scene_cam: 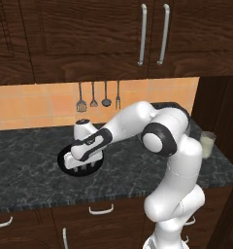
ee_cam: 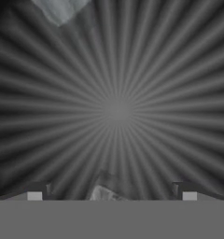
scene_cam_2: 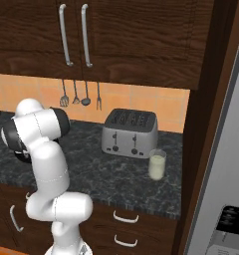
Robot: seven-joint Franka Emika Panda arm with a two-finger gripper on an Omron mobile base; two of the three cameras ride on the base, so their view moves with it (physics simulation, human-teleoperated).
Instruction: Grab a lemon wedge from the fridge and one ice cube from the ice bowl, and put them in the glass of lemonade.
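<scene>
The ice bowl [scene_cam: 63, 162] is a wide black bowl on the dark counter, left of centre. My gripper [scene_cam: 82, 168] reaches down into it, and its jaws stand open. In the hand view the ice bowl's ribbed inside [ee_cam: 116, 110] is very close, and my gripper [ee_cam: 111, 195] straddles a pale ice cube [ee_cam: 103, 190] without touching it. Another ice cube [ee_cam: 61, 10] lies at the far side. The glass of lemonade [scene_cam: 206, 145] [scene_cam_2: 157, 165] stands upright near the counter's right end. The grey fridge [scene_cam_2: 225, 169] rises at the far right. The lemon wedge is out of view.
A silver toaster [scene_cam_2: 130, 132] sits at the back of the counter, just behind the glass. Utensils [scene_cam: 93, 99] hang on the orange tiled wall. Dark upper cabinets [scene_cam: 152, 34] hang overhead, and drawers [scene_cam_2: 124, 217] sit below the counter's front edge.
</scene>
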